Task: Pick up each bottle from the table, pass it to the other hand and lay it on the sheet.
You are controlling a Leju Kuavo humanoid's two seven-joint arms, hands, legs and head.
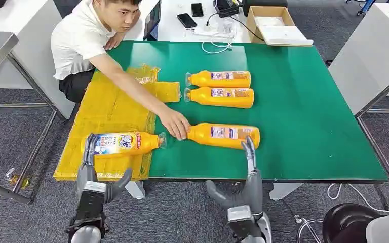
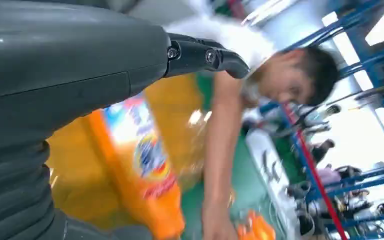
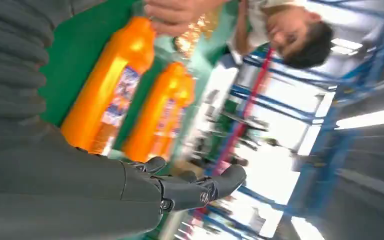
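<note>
— Counting bottles: four orange ones, all lying down. One [image 1: 121, 143] rests on the yellow sheet [image 1: 106, 109]; three sit on the green bench [image 1: 309, 101].
— Contents? Labels?
— Orange throughout; label writing too small to read. A cardboard box [image 1: 273, 24] behind holds white sheets.
— Hands?
— Left robot hand [image 1: 97, 174] spread, empty, just below the sheet bottle. Right robot hand [image 1: 243, 185] spread, fingertips by the nearest bench bottle [image 1: 223, 135], whose neck a person's hand [image 1: 174, 124] touches.

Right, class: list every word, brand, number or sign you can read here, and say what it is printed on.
None can be read.
Orange plastic bottle on the yellow sheet: colourful label, text too blurred.
Three orange plastic bottles on the green table: labels too small.
</note>
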